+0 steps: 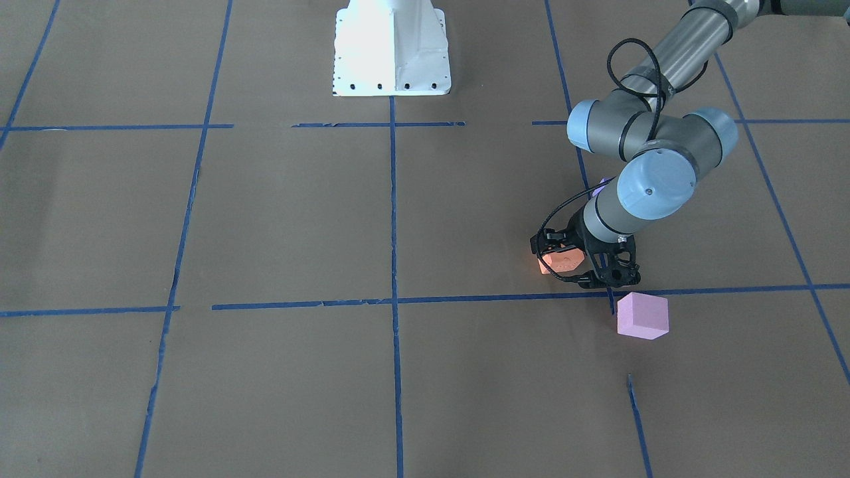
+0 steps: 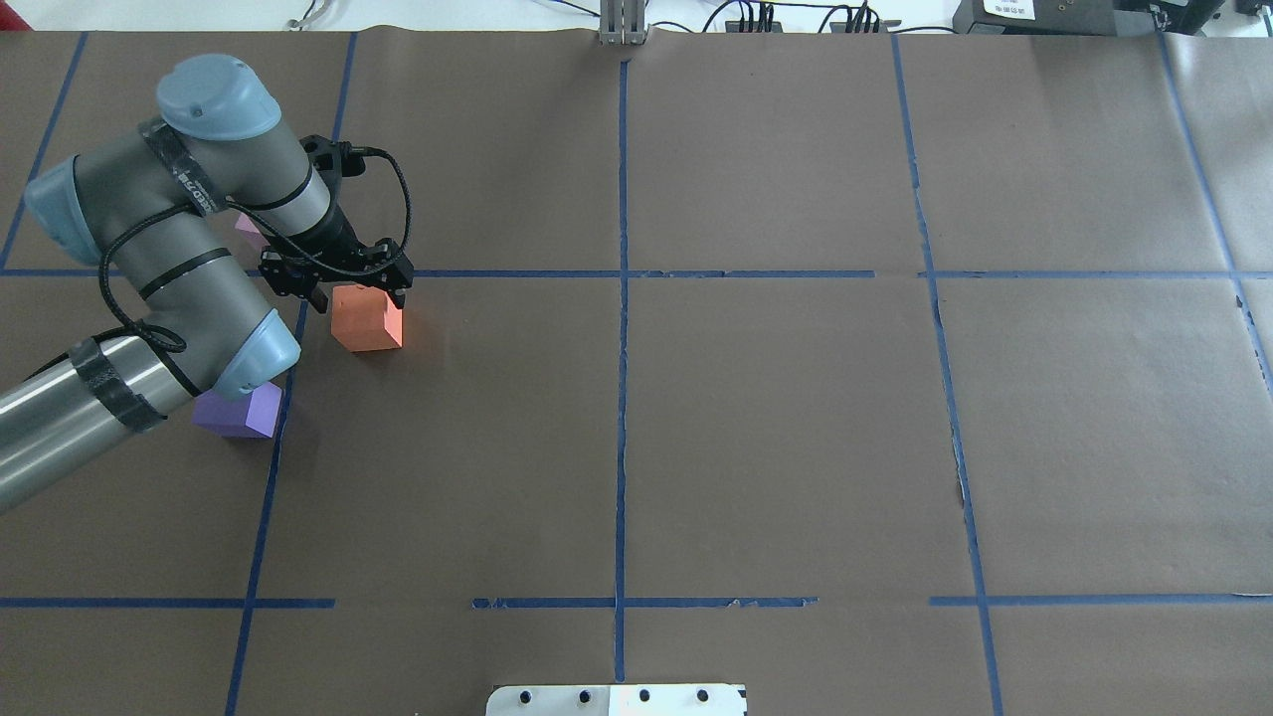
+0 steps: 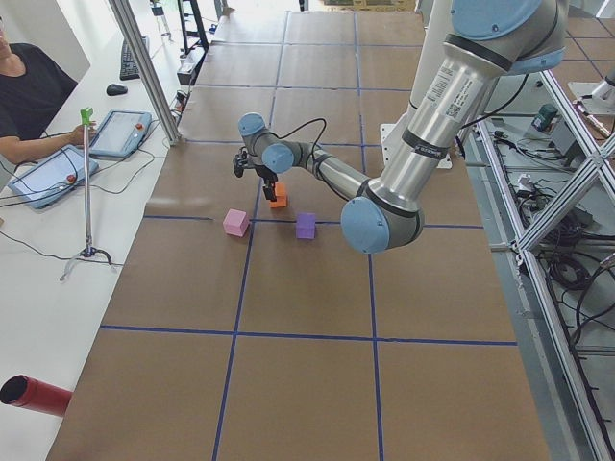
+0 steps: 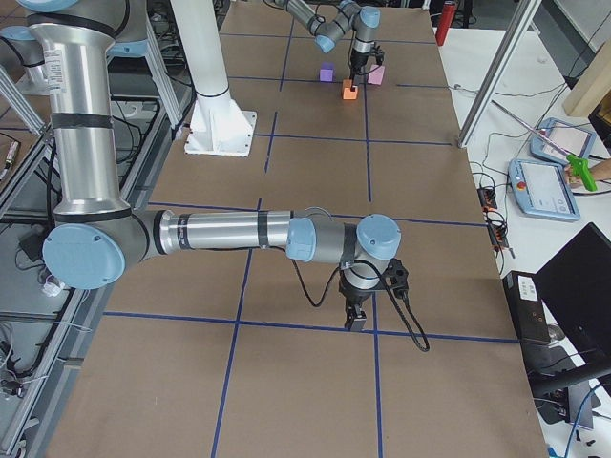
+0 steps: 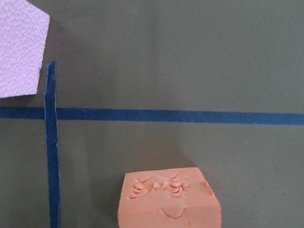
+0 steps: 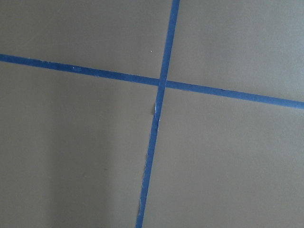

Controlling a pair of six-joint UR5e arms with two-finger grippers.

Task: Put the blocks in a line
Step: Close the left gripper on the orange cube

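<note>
Orange foam, dented on top (only the left wrist view shows that), the orange block (image 2: pixel 366 320) sits on the table (image 2: pixel 796 447) between the jaws of the left gripper (image 2: pixel 358 296), parted slightly wider than it, gripping nothing. Overhead, the purple block (image 2: pixel 244 411) lies at its 7 o'clock, the pink block (image 1: pixel 642 316) at 10, mostly hidden there but plain from the front. How far the right gripper (image 4: pixel 355 322) is parted cannot be told.

On the left part of the table (image 2: pixel 796 447), three blocks, all apart: far block (image 2: pixel 249 231) beyond and left of middle block (image 2: pixel 366 320), near block (image 2: pixel 239 413) robotward and left of it. Directly over middle block, left gripper (image 2: pixel 356 290), one finger at either side. Well apart on the right, right gripper (image 4: pixel 355 322) above a tape crossing (image 6: pixel 160 84).
</note>
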